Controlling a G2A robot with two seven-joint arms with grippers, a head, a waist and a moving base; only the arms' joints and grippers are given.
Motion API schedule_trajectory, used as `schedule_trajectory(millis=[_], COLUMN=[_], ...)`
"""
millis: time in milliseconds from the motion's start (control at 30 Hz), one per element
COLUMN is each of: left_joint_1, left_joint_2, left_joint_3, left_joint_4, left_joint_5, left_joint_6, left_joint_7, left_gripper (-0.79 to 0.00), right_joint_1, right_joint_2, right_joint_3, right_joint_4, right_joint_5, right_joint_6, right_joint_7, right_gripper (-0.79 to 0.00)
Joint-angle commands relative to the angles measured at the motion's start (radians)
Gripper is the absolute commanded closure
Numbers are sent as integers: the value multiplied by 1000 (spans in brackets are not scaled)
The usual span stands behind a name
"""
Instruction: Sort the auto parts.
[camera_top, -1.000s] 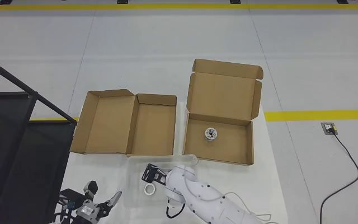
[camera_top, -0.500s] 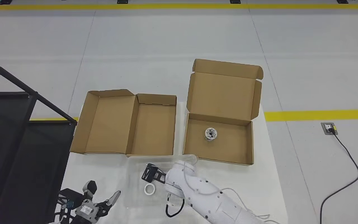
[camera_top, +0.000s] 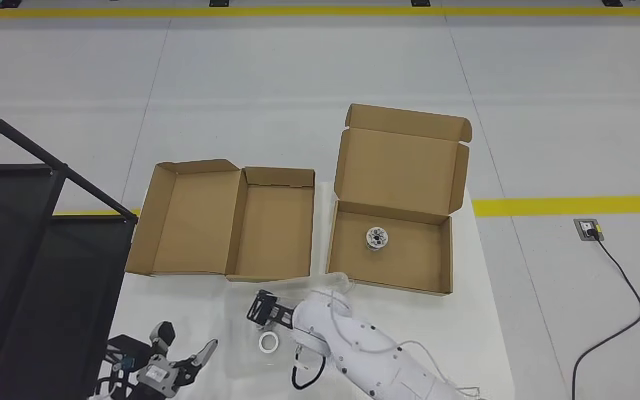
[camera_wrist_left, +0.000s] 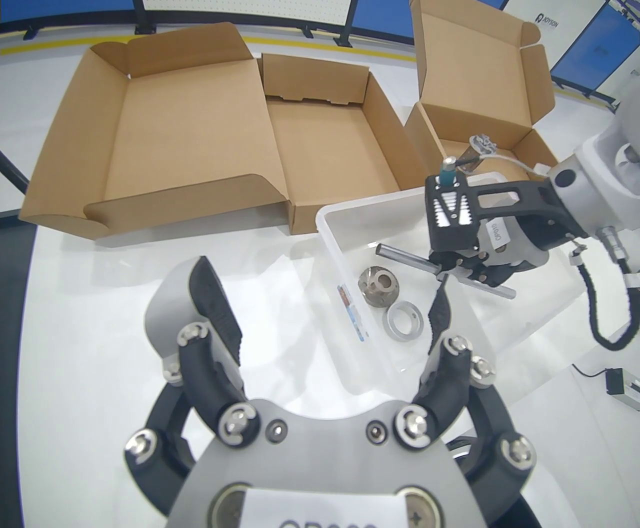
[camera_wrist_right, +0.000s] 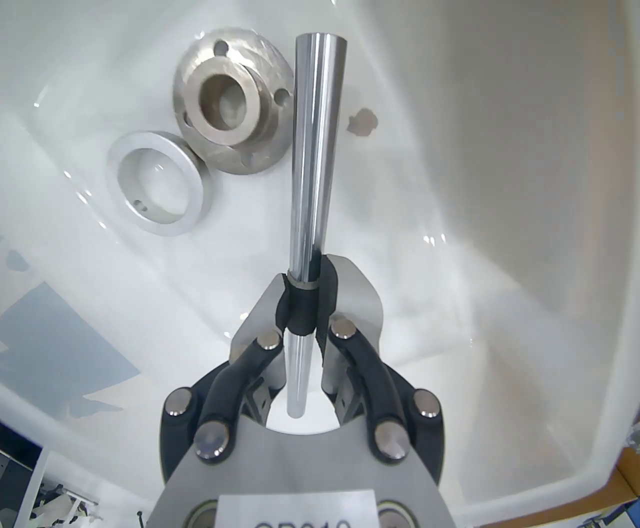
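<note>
The right gripper (camera_wrist_right: 305, 300) is clamped on a polished steel rod (camera_wrist_right: 312, 165) partway along its length, with a short end sticking out behind the fingers (camera_wrist_right: 327, 285). It holds the rod roughly level over the inside of a clear plastic bin (camera_wrist_left: 345, 210). On the bin's floor lie a flanged metal hub (camera_wrist_right: 250, 150) and a plain silver ring (camera_wrist_right: 160, 225), touching each other. The rod's free end reaches just past the hub's edge.

The left gripper (camera_wrist_left: 320, 285) hangs over the table (camera_top: 480, 330) just outside the bin's side wall, its fingers spread wide apart and holding nothing.

Beyond the bin's far side stand two open cardboard boxes. The wide box (camera_top: 230, 220) has its lid folded flat. The other box (camera_top: 395, 250) has its lid standing up, and a small round metal part (camera_top: 376, 238) sits inside it near the lid.
</note>
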Motion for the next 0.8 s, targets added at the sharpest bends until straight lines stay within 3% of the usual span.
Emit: schedule_trajectory(millis=[0,200,433,600,767], left_joint_1=[-1,-1,1,3,2], left_joint_2=[0,-1,-1,-1,-2], left_joint_3=[3,7,4,1,0], left_joint_4=[-1,-5,-6,-7,-5], left_joint_5=[2,8,5,2,4], left_joint_6=[0,0,1,1,5], left_joint_7=[-2,-3,-2,-3,-5], left_gripper=[-785,-785,-785,-785,-785], right_joint_1=[-34,-154,-328,-406,-438], right_joint_2=[17,68,131,160,179], right_joint_3=[25,106,281,436,577], right_joint_4=[-78,-322,-656,-766,-775], right_joint_5=[-20,-127,-301,-336,-265], right_joint_6=[-8,-24,-29,-51,-114], right_joint_7=[24,73,14,-70,-163], right_gripper=[0,0,0,0,0])
